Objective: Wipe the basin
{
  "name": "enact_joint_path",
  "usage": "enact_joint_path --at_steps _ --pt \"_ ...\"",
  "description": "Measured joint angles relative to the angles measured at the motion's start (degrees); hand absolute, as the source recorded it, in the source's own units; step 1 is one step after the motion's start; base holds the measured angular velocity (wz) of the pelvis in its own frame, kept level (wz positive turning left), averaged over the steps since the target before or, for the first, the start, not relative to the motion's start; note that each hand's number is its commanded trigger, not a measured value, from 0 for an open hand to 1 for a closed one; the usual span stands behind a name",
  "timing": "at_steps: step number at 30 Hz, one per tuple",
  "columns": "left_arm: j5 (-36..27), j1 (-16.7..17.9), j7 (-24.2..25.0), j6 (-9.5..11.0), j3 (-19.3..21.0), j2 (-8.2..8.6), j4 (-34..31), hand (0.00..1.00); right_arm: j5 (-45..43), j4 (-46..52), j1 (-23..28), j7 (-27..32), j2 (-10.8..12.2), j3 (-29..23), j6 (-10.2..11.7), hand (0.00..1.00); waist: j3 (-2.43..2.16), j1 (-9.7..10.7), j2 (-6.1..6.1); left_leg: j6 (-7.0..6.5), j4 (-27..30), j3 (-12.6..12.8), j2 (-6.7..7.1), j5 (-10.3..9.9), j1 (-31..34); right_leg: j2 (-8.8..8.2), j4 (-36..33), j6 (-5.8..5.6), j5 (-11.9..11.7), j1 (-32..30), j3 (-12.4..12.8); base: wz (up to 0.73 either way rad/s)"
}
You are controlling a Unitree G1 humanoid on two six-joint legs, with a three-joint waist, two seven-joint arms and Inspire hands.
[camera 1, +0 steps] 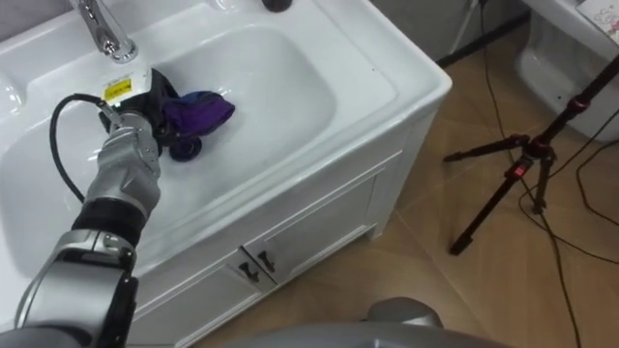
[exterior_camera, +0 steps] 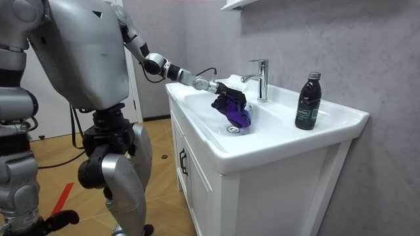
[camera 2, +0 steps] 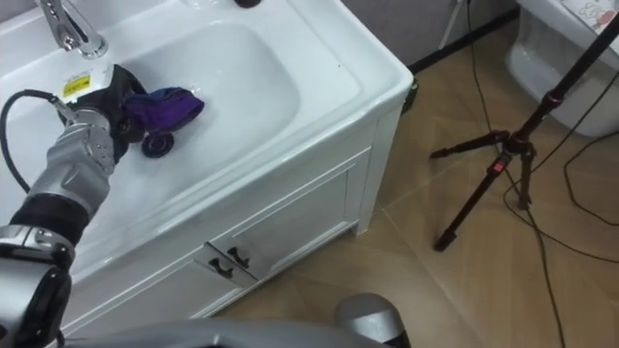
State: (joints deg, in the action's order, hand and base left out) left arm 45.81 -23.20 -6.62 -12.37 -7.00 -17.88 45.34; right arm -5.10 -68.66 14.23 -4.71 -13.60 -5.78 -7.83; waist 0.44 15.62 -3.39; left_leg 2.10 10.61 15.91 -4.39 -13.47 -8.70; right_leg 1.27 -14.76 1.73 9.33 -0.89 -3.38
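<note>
Step in hand: wiping, partway through by my reckoning; my left hand (camera 1: 147, 95) is down in the white basin (camera 1: 280, 77) with a purple cloth (camera 1: 198, 110).
Hand: my fingers are curled round the bunched cloth, which spills out past them towards the middle of the bowl.
Where the cloth is: on the basin's back slope, just below the chrome faucet (camera 1: 104, 29), with its loose end hanging down towards the drain (exterior_camera: 233, 130).
Where I stand: at the vanity's front, arm stretched out over the rim, with the cabinet doors (camera 1: 300, 237) below it.
Next move, as I judge it: press the cloth flat against the porcelain and sweep it across the bare bowl towards the far side, then round the walls; the wad is bunched, so little of it would touch unless I spread it or bear down.
Risk: a low sweep could drag the loose end into the drain.
Hidden: my fingertips are buried in the folds, so I cannot tell how deep the hold is.
Hard to make out: the dark round shape beside the cloth may be its end or the drain itself; whether the bowl is wet or soiled I cannot say.
Cut off: the dark bottle (exterior_camera: 307, 99) on the counter is clipped at the top edge in the eye views.
Nearby: a tripod (camera 1: 511, 179) stands on the floor, well apart.
</note>
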Motion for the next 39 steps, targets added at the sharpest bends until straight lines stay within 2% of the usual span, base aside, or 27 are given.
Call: enact_joint_path --at_steps 3,6,10,13,16,19,22,29,34,39 --pt "-4.4 0.0 1.1 -0.1 0.0 0.89 1.7 1.0 -0.1 0.1 -0.1 0.1 0.1 0.0 -1.0 0.0 -0.08 -0.2 0.46 0.0 0.1 1.3 -0.12 0.0 -0.6 0.01 0.0 0.01 0.0 0.5 0.2 -0.04" --pt "-9.3 0.0 3.0 -0.1 0.1 1.47 3.7 1.0 -0.1 -0.2 -0.3 -0.2 0.4 0.1 -1.0 0.0 -0.25 -0.4 0.91 0.01 0.2 2.7 -0.23 0.0 -1.0 0.39 0.1 0.05 0.0 0.5 1.7 -0.14" --pt "-14.9 0.0 3.6 0.5 0.1 1.48 3.7 1.0 -0.2 -0.2 -0.2 -0.5 0.6 0.1 -1.0 0.0 -0.26 -0.2 0.99 0.01 0.2 2.8 -0.29 0.0 -0.9 0.54 -0.2 0.13 0.0 -0.3 1.9 -0.07" --pt "-17.7 0.0 3.6 0.9 0.1 1.48 3.5 1.0 -0.2 -0.2 -0.4 -0.5 0.6 0.4 -1.0 0.0 -0.27 -0.4 0.95 0.01 0.2 2.7 -0.29 0.0 -0.8 0.77 -1.0 0.25 0.1 -0.8 2.9 -0.12" --pt "-20.6 0.0 4.2 1.0 0.0 1.94 1.1 1.0 -0.2 0.1 -0.7 -0.6 0.6 2.1 -1.0 0.0 -0.23 0.0 0.92 0.01 0.3 2.8 -0.29 0.0 -0.4 0.81 -1.2 0.32 0.1 -1.3 2.9 -0.04" --pt "-21.5 0.0 5.0 1.5 0.0 3.27 -1.3 1.0 -0.3 0.1 -0.8 -1.1 0.6 2.4 -1.0 0.0 -0.16 0.0 0.81 0.01 0.3 2.8 -0.3 0.0 -0.5 0.87 -1.2 0.32 0.1 -1.2 2.9 0.0" --pt "-21.5 0.0 5.9 1.7 -0.2 3.86 -4.2 1.0 -0.4 -0.1 -1.6 -1.7 0.6 2.3 -0.9 0.0 0.14 0.4 0.47 0.01 0.3 2.8 -0.3 0.0 -0.3 0.88 -1.2 0.32 0.1 -1.4 2.9 0.0" --pt "-22.3 0.0 6.4 3.1 0.0 3.87 -6.0 1.0 -0.6 -0.2 -1.8 -1.7 0.6 2.2 -0.8 0.0 0.27 1.3 0.16 0.01 0.3 2.8 -0.47 0.0 -0.7 1.27 -1.2 0.55 0.3 -1.3 3.4 -0.05" --pt "-26.1 0.0 6.4 3.6 0.0 3.85 -6.0 1.0 -1.3 -0.4 -1.8 -1.7 0.6 2.1 -0.2 0.0 0.33 1.5 0.27 0.02 0.3 2.8 -0.72 0.0 -0.9 1.66 -1.0 0.79 0.3 -1.2 3.8 -0.06" --pt "-26.1 0.0 6.4 3.7 -0.1 3.72 -6.5 1.0 -2.7 -0.3 -1.8 -1.8 0.6 1.2 -0.2 0.0 0.32 1.8 0.28 0.02 0.3 2.8 -0.92 0.0 -0.8 1.85 -1.0 1.11 0.5 -1.3 3.7 -0.01"
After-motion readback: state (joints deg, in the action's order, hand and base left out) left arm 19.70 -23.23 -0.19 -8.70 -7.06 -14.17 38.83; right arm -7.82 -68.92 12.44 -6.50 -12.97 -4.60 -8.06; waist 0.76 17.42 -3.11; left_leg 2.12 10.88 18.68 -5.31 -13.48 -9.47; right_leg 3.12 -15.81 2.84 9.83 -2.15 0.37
